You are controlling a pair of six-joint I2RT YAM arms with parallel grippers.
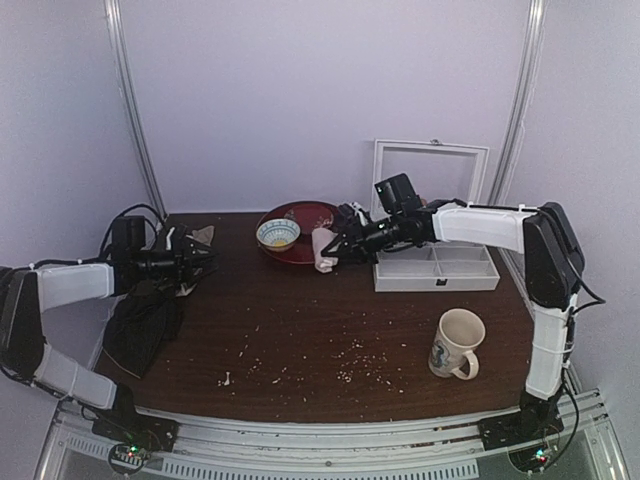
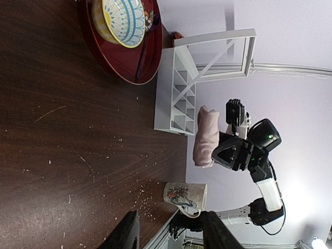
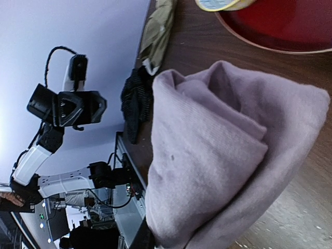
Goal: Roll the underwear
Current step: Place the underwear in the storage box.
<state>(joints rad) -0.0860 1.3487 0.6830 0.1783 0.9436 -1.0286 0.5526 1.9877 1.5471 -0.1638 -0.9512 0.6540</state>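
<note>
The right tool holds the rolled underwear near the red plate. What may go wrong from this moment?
The right tool pinches the underwear near one end, and its folds look loose, so the roll may open when released.
It hangs close to the red plate with the bowl; it may land on the rim.
Crumbs on the table may stick to the fabric.

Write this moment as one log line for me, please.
right gripper: shut on underwear, rolled, beside red plate | left gripper: open, empty, near black cloth
</note>
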